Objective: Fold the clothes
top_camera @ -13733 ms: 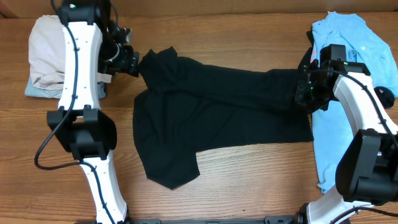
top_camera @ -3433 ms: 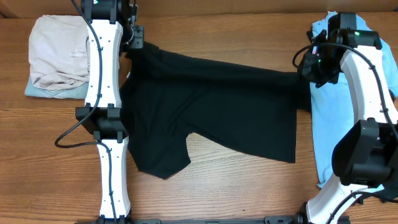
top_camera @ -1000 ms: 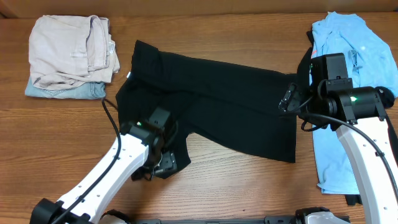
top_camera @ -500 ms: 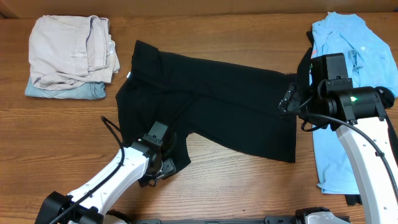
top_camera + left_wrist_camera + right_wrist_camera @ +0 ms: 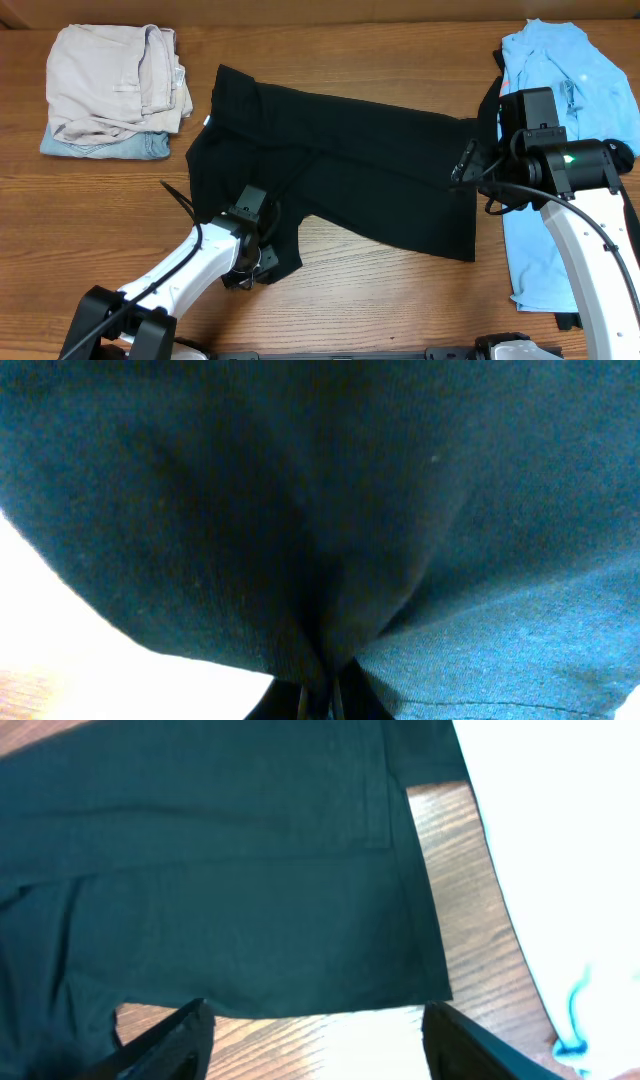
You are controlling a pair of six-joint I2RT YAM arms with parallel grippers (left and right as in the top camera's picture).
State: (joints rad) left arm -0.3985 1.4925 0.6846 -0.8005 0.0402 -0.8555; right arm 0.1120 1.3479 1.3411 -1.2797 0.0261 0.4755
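Left wrist view: left jaws pressed together on a bunched fold of the black T-shirt point(image 5: 400, 510). Creases running down into the pinch at the bottom edge, dark cloth filling nearly everything else. Pale glare at lower left, too washed out to read.

Seen from overhead, pinching the short sleeve that juts toward the near edge of the bench point(image 5: 100, 220), at the shirt's lower left. Left arm point(image 5: 185, 280) lying low, slanting in from the near left.

Right wrist view: right jaws spread wide, the two fingers point(image 5: 165, 1042) far apart and gripping nothing, raised above the shirt's hem corner. Below them, flat dark fabric, a stitched hem, and bare wood past the corner. From overhead, carried by the right arm point(image 5: 570, 230) over the shirt's right edge.

Outward from there: black T-shirt spread across the middle of the bench, mostly flat, rumpled toward the collar, with a small white neck tag point(image 5: 208, 122) at its upper left. Just beside its right edge, a light blue T-shirt point(image 5: 560, 80) stretched along the right side, partly under the right arm. Well apart at the far left, a folded beige garment point(image 5: 110, 70) stacked on a pale denim-blue garment point(image 5: 100, 147).
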